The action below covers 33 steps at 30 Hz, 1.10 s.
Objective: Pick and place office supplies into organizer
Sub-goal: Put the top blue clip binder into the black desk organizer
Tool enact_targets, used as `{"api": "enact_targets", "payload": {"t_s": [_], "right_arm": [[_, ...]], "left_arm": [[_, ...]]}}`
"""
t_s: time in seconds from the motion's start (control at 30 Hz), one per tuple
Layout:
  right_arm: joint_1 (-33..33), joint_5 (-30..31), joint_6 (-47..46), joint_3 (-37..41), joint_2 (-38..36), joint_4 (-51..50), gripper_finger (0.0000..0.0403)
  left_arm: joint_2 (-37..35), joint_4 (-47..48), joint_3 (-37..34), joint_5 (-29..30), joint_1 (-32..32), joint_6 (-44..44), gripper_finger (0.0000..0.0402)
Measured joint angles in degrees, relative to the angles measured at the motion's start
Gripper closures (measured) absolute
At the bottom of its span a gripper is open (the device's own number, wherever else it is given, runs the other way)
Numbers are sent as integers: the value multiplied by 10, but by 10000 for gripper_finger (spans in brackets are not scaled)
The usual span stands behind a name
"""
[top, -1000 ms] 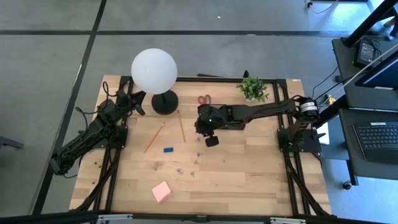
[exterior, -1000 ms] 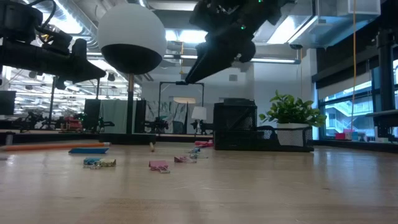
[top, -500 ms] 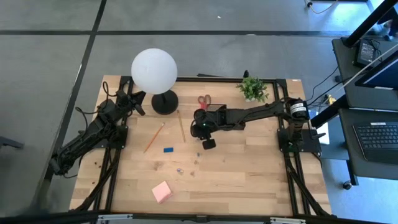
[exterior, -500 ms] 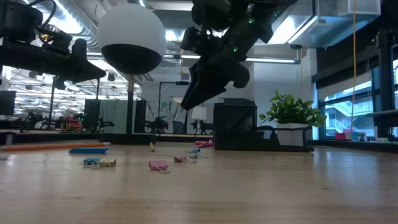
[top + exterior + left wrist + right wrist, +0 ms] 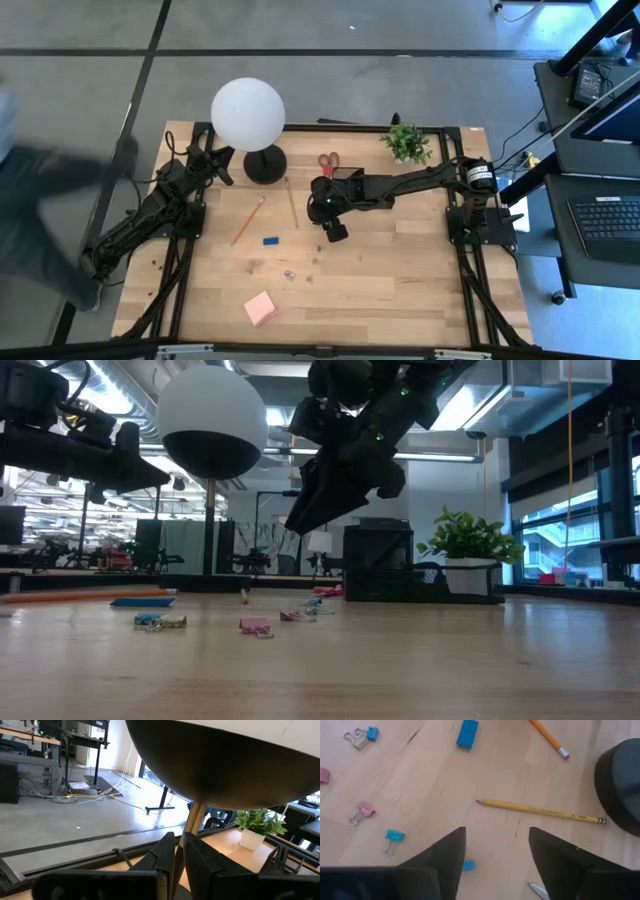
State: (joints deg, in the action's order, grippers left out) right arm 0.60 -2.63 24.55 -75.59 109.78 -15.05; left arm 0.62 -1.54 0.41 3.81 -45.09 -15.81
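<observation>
Lying on the pale wooden desk, the supplies are spread loosely: a yellow pencil with a dark tip lies flat just beside the lamp's round black base, a second pencil lies angled nearby, and a small blue eraser sits apart from both. Tiny blue and pink clips are scattered across the middle, a pink sticky-note pad rests near the front edge, and red-handled scissors lie beside the black organizer at the back. The right gripper hangs above the clips, tilted downward, jaws spread and empty. The left gripper waits by the lamp, jaws pressed together.
</observation>
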Motion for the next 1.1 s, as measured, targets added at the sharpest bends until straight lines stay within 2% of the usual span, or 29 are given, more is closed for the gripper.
{"api": "enact_targets", "payload": {"t_s": [0.17, 0.5, 1.1], "right_arm": [[0, 0, 21, 0, 8, -3, 170], [0, -29, 46, 1, 45, -23, 186], [2, -30, 75, 1, 69, -34, 188]], "left_arm": [[0, 0, 0, 0, 0, 0, 368], [0, 0, 0, 0, 0, 0, 368], [0, 0, 0, 0, 0, 0, 368]]}}
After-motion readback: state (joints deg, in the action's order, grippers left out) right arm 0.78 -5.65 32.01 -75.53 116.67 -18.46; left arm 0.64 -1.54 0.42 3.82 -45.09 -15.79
